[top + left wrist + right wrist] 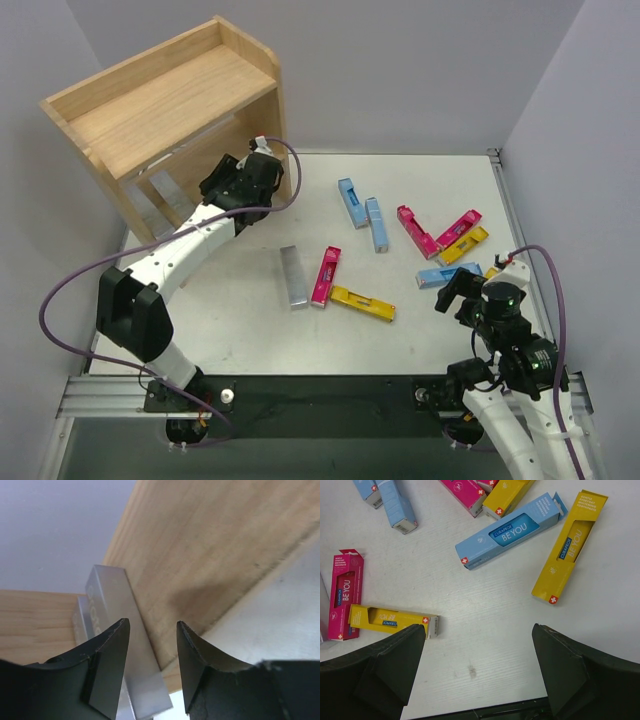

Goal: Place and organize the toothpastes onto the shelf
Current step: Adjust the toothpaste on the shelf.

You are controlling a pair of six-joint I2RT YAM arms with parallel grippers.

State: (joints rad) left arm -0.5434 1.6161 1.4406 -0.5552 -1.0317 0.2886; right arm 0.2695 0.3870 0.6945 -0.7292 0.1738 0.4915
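Left gripper seen parted at shelf lower tier, silver carton stood behind one finger. Right gripper held wide, empty, over table right edge; "CURAPROX BE YOU" read on light blue carton.

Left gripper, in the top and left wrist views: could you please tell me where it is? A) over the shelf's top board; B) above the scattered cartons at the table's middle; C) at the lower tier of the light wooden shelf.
C: the left gripper reaches into the lower tier of the light wooden two-tier shelf, its jaws apart, close to a silver-grey rectangular toothpaste carton against the wood panel.
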